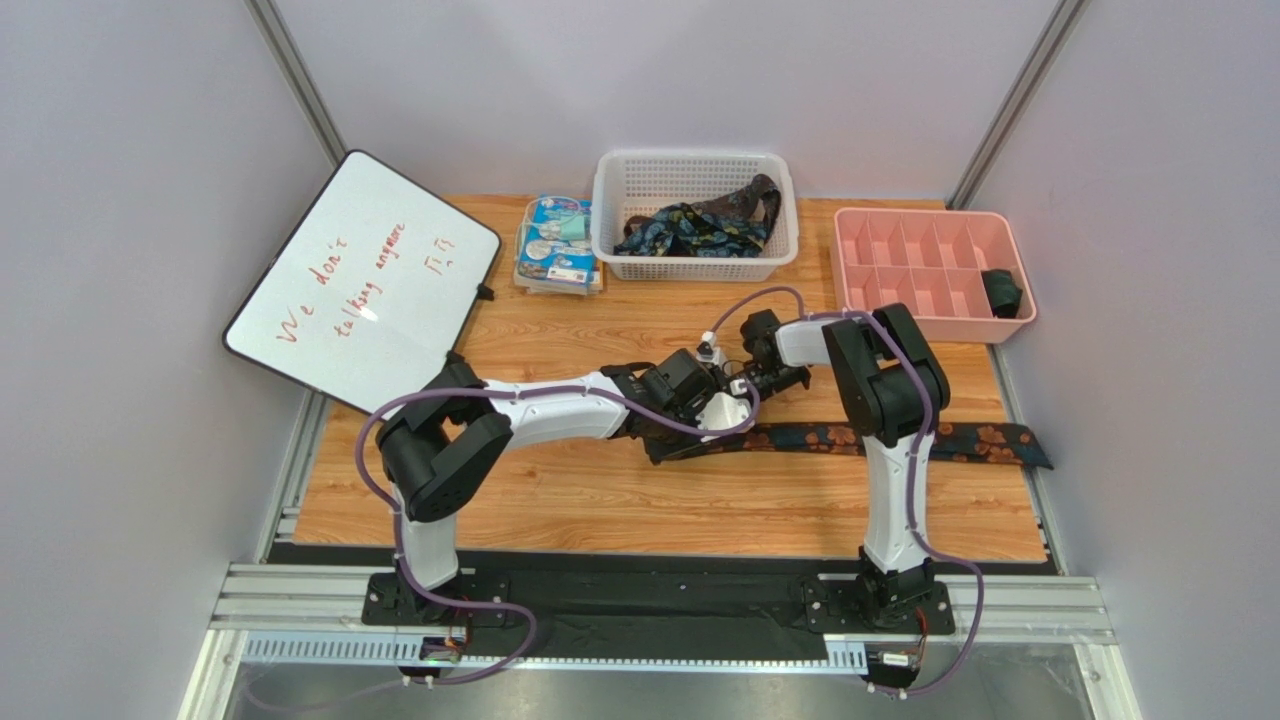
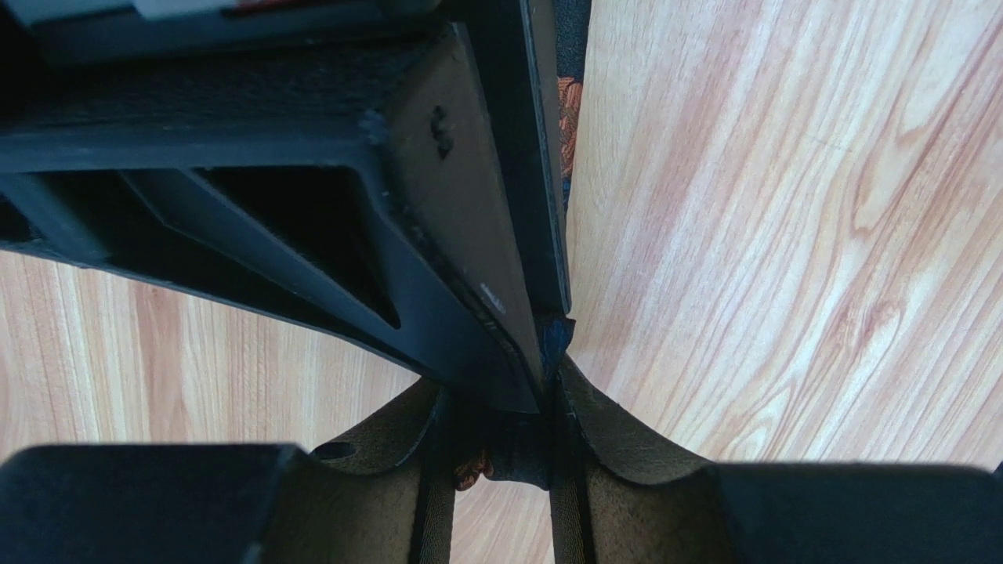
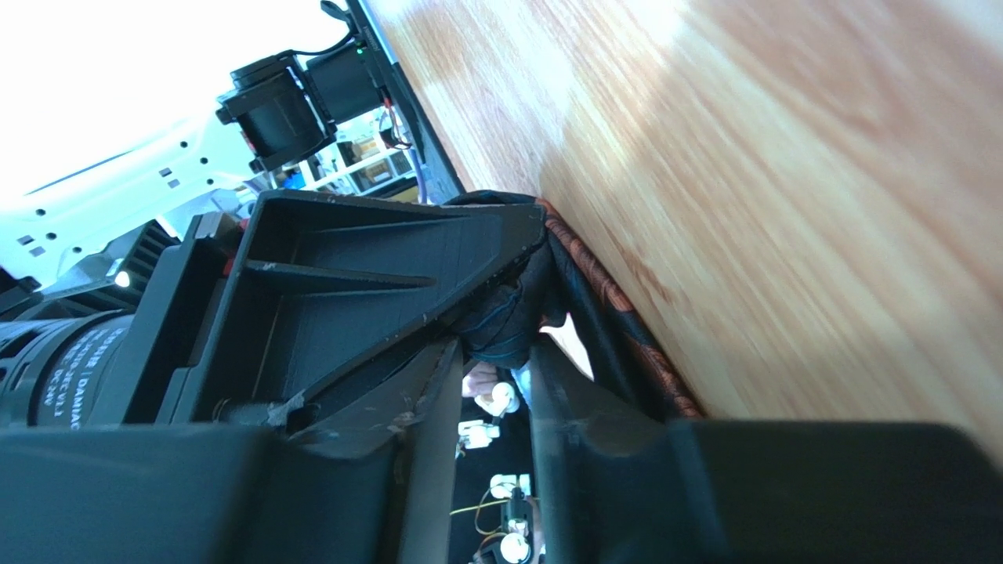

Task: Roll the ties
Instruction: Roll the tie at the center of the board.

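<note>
**ROLL JUST BEGUN AT THE TIE'S LEFT END**

Working on one tie (image 1: 804, 440), laid flat and straight on the tabletop (image 1: 601, 495), reaching from the middle out toward the right edge, partly hidden by the right arm (image 1: 887, 495). Meeting at its left end with both pincers, nose to nose.

Gripping there with the left pincer (image 2: 548, 358): jaws drawn narrow, with dark fabric and an orange fleck pinched between them, seemingly the first turn of the roll. Standing part-open with the right pincer (image 3: 495, 341), a lit gap between its fingers (image 3: 589, 470) and a dark wad of cloth at their tips. Impossible to tell whether clamped on that wad or merely against it.

Judging by the long stretch lying unrolled, very early in this tie's roll. More ties (image 1: 699, 228) heaped in the white basket (image 1: 691, 270) at the back. One dark bundle (image 1: 1004, 293), probably a finished roll, in a right-hand compartment of the pink tray (image 1: 917, 218).

Next, most likely: take a sure hold of the small core, turn it rightward along the strip, steady the loose length with the other pincer, and re-grip after each turn. Calls for keeping the core tight and square to the strip, to avoid coning or springing open. Soft cloth, easily lost from a narrow nip.
</note>
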Motion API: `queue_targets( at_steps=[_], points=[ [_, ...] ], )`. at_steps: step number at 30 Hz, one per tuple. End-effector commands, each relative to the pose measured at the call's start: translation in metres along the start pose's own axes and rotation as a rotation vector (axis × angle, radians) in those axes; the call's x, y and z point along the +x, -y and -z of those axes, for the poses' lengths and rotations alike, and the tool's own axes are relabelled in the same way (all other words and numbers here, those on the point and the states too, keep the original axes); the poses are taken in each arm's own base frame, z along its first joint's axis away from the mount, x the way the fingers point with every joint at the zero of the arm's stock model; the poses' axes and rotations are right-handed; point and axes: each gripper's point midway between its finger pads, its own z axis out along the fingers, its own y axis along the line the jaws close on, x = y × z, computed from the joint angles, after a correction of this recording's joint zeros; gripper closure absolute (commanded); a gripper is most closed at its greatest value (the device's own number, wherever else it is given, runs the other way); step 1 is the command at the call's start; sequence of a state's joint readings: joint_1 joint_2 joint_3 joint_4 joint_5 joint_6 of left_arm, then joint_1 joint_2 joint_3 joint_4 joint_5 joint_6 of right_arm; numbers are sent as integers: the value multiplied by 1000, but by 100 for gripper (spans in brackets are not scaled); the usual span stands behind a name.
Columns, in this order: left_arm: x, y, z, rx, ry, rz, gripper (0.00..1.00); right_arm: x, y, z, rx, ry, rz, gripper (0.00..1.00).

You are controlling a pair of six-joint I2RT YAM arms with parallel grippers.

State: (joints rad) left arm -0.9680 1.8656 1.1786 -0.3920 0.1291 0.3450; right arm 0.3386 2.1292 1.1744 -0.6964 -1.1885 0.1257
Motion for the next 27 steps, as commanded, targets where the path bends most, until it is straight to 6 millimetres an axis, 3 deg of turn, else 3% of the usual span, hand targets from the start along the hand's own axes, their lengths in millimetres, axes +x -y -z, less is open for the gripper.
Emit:
queue_targets(
  at_steps=[1, 4, 8, 9, 10, 11, 12, 13, 14, 15, 16, 17, 18, 22, 27],
  points=[
    [35, 12, -5, 39, -134, 14, 66, -4, 3, -9, 34, -1, -2, 82],
    [32, 12, -4, 34, -116, 18, 62, -1, 22, -12, 74, -11, -46, 100],
    [24, 9, 3, 28, -32, 63, 45, 5, 42, -11, 124, -12, -77, 100],
    [34, 11, 2, 60, -17, 99, 43, 5, 47, -11, 133, -12, -87, 100],
    [19, 3, 8, 32, 68, 134, 40, 5, 51, -9, 136, -9, -102, 100],
    [17, 0, 11, 25, 108, 157, 36, 5, 54, -8, 143, -7, -107, 100],
    [33, 3, 10, 58, 128, 211, 35, 5, 59, -8, 151, -10, -117, 100],
    [9, -10, 20, 23, 277, 211, 34, 5, 63, -6, 164, -9, -124, 100],
    [3, -13, 25, 25, 354, 249, 27, 6, 65, -6, 169, -12, -132, 100],
    [22, -5, 23, 51, 384, 284, 20, 7, 69, -7, 174, -18, -143, 100],
    [-6, -20, 37, -3, 551, 241, 15, 8, 72, -7, 185, -22, -151, 100],
    [-7, -20, 39, -16, 598, 239, 12, 8, 77, -7, 195, -26, -162, 100],
    [-2, -12, 36, 3, 618, 226, 12, 8, 79, -7, 203, -29, -165, 100],
    [-11, -19, 24, -5, 682, 215, 12, 9, 92, -4, 280, -40, -194, 100],
    [-20, -13, 11, 19, 729, 117, 13, 13, 104, 1, 347, -53, -212, 100]
  ],
)
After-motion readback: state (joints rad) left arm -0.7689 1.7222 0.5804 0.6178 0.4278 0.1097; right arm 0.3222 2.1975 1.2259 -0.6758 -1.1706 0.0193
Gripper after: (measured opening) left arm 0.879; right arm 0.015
